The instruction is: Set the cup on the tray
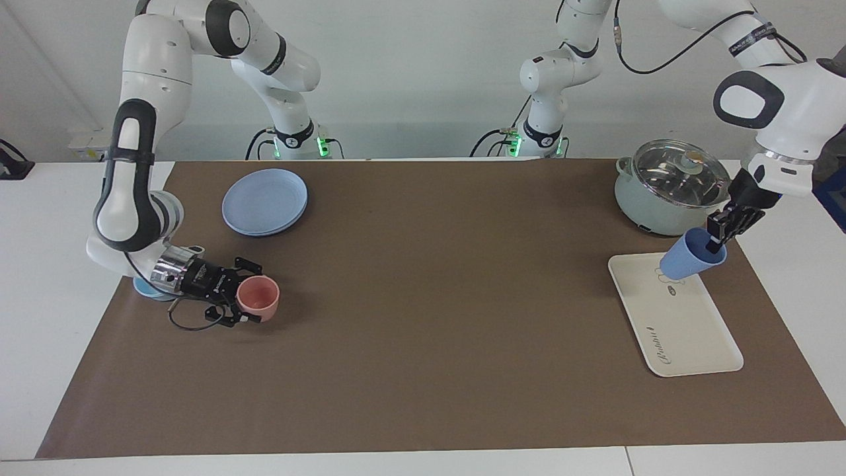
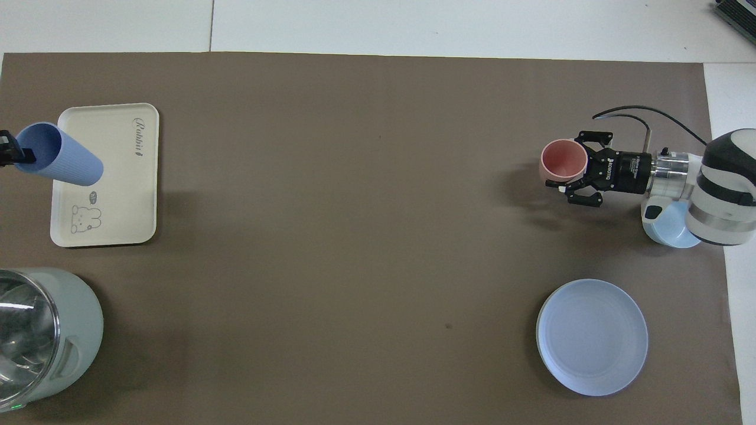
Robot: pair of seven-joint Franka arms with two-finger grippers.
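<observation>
Though the left gripper [image 1: 716, 237] grasps the cup [image 1: 691, 256] by its rim, tilted well above the tray, setting down and release remain. The right gripper [image 1: 246, 299] holds a pink cup [image 1: 258, 295], well apart from the tray.

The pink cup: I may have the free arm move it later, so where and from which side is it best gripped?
Grip the pink cup by its rim, one finger inside and one outside, coming from above: it stands upright and open, with no handle. The right gripper is beside it now, level with its wall.
</observation>
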